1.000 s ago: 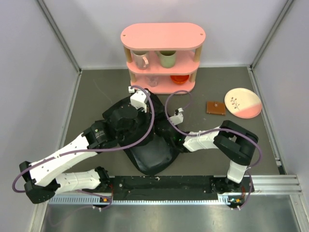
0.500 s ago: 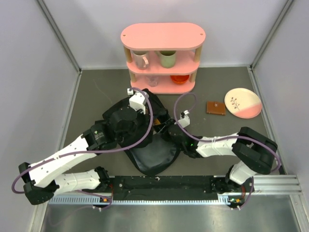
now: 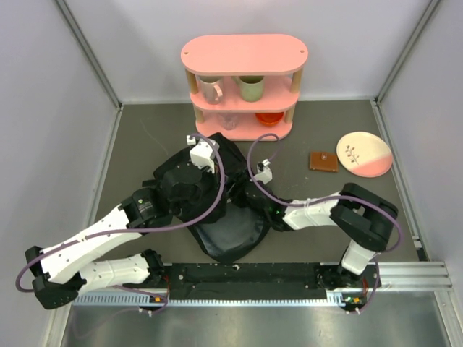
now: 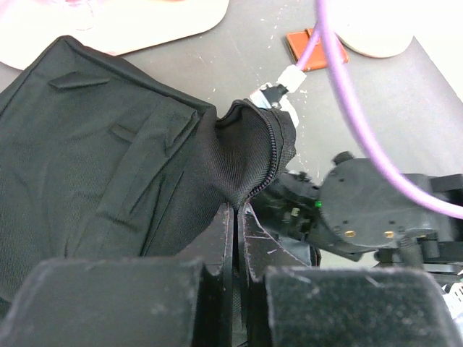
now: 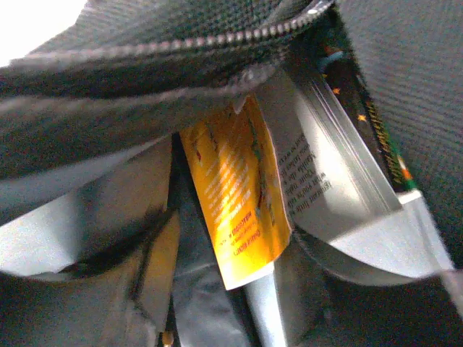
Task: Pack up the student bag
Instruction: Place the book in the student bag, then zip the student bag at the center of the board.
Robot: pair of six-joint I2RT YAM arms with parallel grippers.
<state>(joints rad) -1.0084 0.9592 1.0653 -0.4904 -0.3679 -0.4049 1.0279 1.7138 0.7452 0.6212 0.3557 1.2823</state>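
**Change of state.** Over the last second the right arm [image 3: 311,213] swung its elbow out toward 4 o'clock and drew it back in. Its wrist stayed at the 2 o'clock side of the student bag [image 3: 226,235], a large floppy black fabric backpack lying at table centre, just short of the shelf. The bag's upper flap shifted slightly toward 11 o'clock.

**End effectors.** The left gripper [image 4: 235,217] was clenched on a fold of bag fabric beside the black toothed zipper [image 4: 269,155], holding the mouth raised. The right gripper was under the fabric. Its fingers were about half open, not clenched.

**Task meaning.** The right wrist camera looked inside the bag at an orange-yellow printed packet [image 5: 235,210] and a silver foil packet [image 5: 329,195]. Judgement: packing was under way, not finished.

**Surroundings.** A pink three-tier shelf [image 3: 244,54] stood at 12 o'clock and carried a pale green mug [image 3: 251,88]. A small brown square wallet [image 3: 323,160] and a round pink-and-cream plate [image 3: 364,153] lay at 2 o'clock, well apart from the bag.

**Obstructions.** The sagging flap narrowed the opening, and purple cables [image 3: 223,189] crossed above it.
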